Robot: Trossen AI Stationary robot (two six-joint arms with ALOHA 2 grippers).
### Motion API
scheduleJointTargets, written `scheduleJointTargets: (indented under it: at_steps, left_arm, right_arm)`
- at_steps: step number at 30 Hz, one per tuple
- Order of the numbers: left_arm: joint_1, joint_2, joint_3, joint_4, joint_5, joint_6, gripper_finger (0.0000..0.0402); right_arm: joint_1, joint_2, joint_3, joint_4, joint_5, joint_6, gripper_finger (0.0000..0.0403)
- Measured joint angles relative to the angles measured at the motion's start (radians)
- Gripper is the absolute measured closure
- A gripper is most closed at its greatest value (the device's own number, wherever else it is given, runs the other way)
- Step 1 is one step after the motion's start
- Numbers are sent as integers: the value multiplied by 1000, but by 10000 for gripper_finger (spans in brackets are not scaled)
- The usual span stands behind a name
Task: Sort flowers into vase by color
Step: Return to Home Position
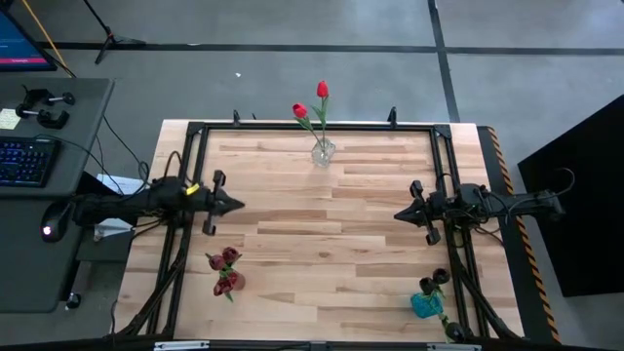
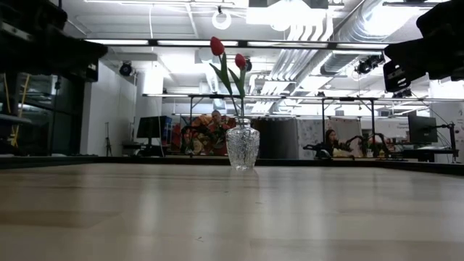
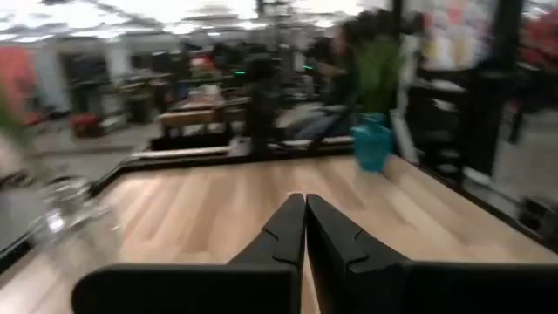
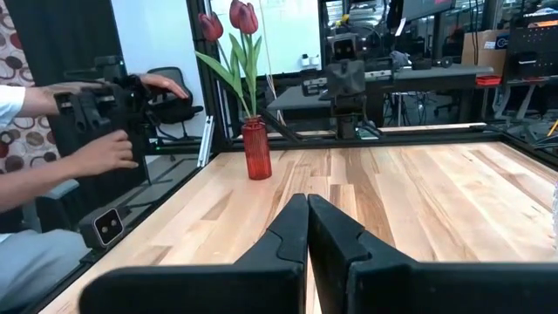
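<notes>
Judging by their build, the flowers would handle as light, springy things. The thin green stems would flex under a pinch and the small soft heads would crush easily. A hold belongs low on the bare stem, clear of head and leaves, with a gentle squeeze.

None lies loose on the table (image 1: 331, 244); every flower in view stands in a vase, so the sorting looks finished. Two red tulips (image 1: 312, 102) sit in the clear glass vase (image 1: 323, 151), which stands ahead of both claws and off to one side, roughly midway between them and well apart from each. That glass looks breakable and easy to tip by a tug on a stem.

The maroon flowers (image 4: 242, 17) stand in the red vase (image 4: 256, 150). It sits near the left claw (image 1: 237, 205), beside and slightly behind its tip, and far ahead of the right claw (image 1: 398, 214). The darkest flowers (image 1: 439, 280) fill the teal vase (image 1: 426, 305), beside and behind the right claw and well ahead of the left one.

Both claws hover over the wood, tips pointed at one another with a wide stretch of bare table between them. Each has its two fingers pressed together with no gap showing, and neither holds or touches anything. Beyond the table's edge past the red vase, a person's hands (image 4: 109, 153) rest on a dark device.
</notes>
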Motion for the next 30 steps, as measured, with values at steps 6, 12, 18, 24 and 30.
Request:
scheduleJointTargets:
  at_steps: [6, 12, 18, 24, 30]
  left_arm:
    - [0, 0, 1, -17, -121, -95, 401]
    - [0, 0, 1, -20, -131, -114, 401]
    - [0, 0, 1, -15, -131, -113, 401]
    - [0, 0, 1, -15, -131, -113, 401]
    - [0, 4, 1, -15, -131, -113, 401]
  right_arm:
    - [0, 0, 0, 0, 0, 0, 402]
    - [0, 0, 0, 0, 0, 0, 402]
    - [0, 0, 0, 0, 0, 0, 402]
    - [0, 0, 0, 0, 0, 0, 402]
    - [0, 0, 0, 0, 0, 0, 402]
